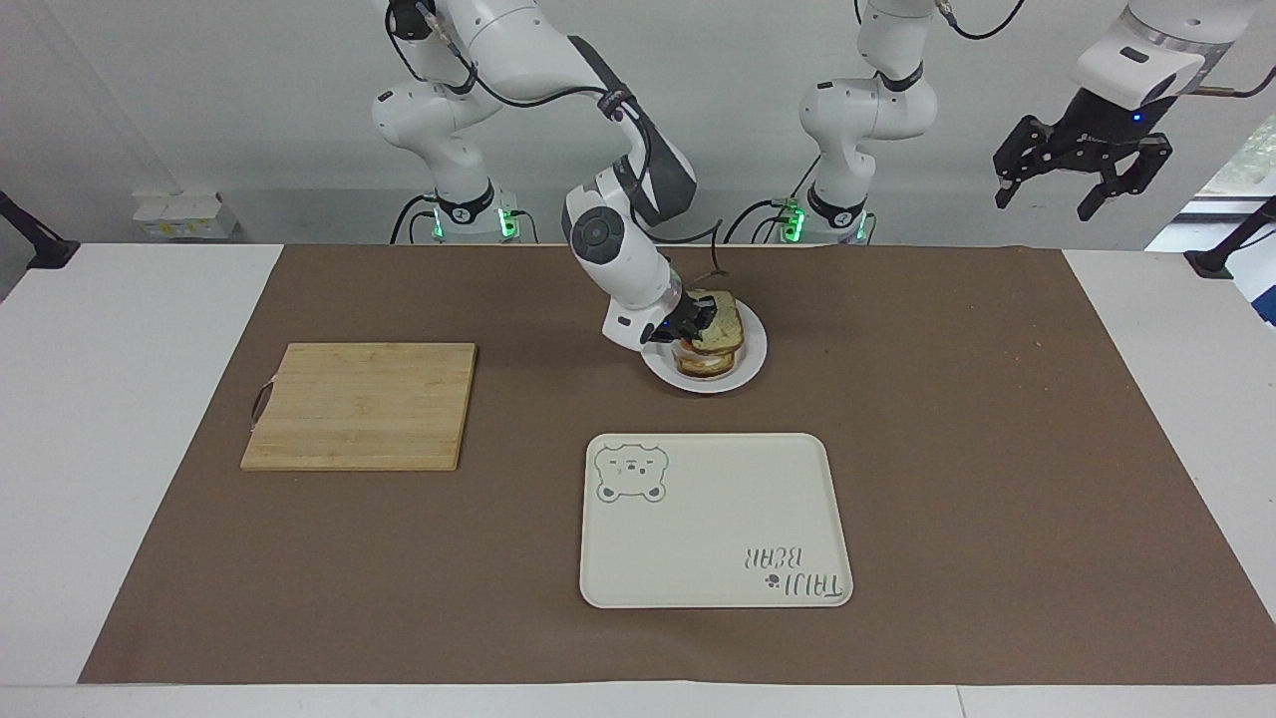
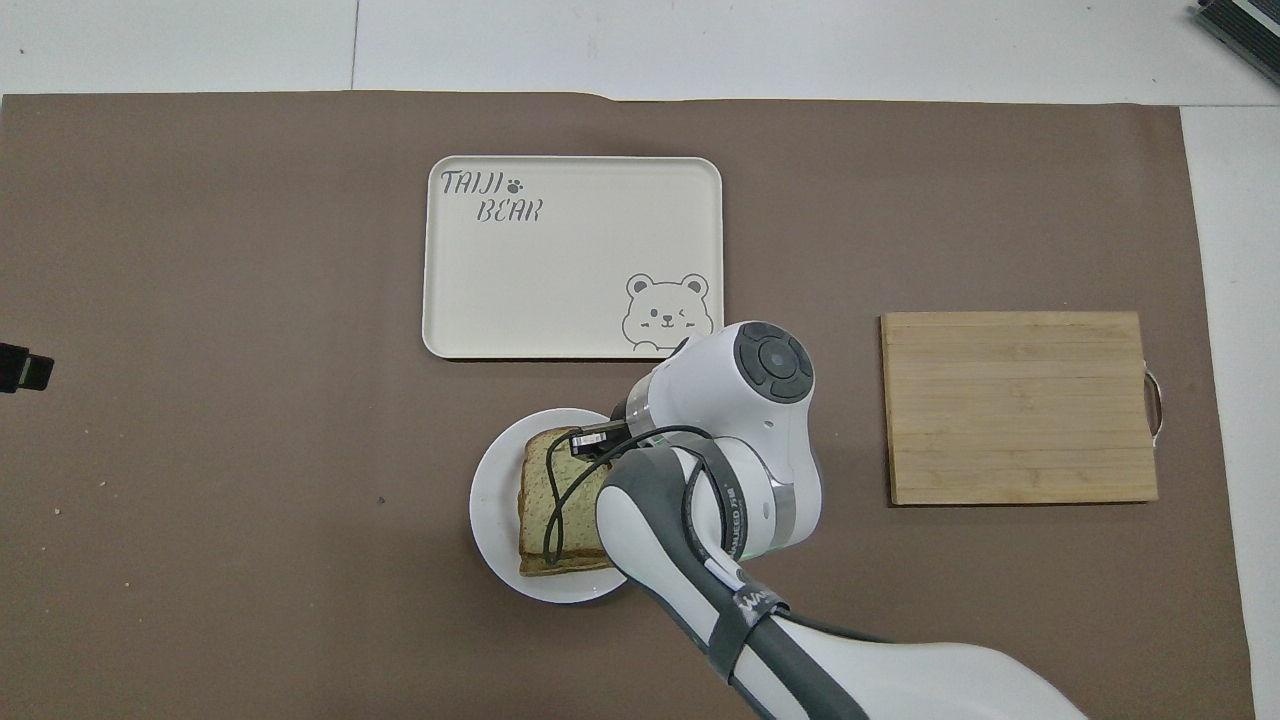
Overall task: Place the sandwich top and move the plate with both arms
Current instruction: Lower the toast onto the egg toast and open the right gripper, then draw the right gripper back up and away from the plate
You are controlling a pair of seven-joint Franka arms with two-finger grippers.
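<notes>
The small white plate (image 1: 755, 346) sits on the brown mat in front of the robots, also in the overhead view (image 2: 492, 510). The sandwich top (image 1: 725, 321), pale green-speckled bread, lies flat on the lower slice (image 1: 704, 365) on the plate and covers it in the overhead view (image 2: 548, 495). My right gripper (image 1: 699, 321) is at the stack's edge toward the right arm's end, shut on the sandwich top; in the overhead view (image 2: 592, 441) the arm hides part of the bread. My left gripper (image 1: 1082, 168) waits open, raised high off the left arm's end of the table.
A cream tray (image 1: 718, 499) with a bear drawing lies farther from the robots than the plate, also in the overhead view (image 2: 570, 270). A wooden cutting board (image 1: 359, 404) lies toward the right arm's end, also in the overhead view (image 2: 1020, 405).
</notes>
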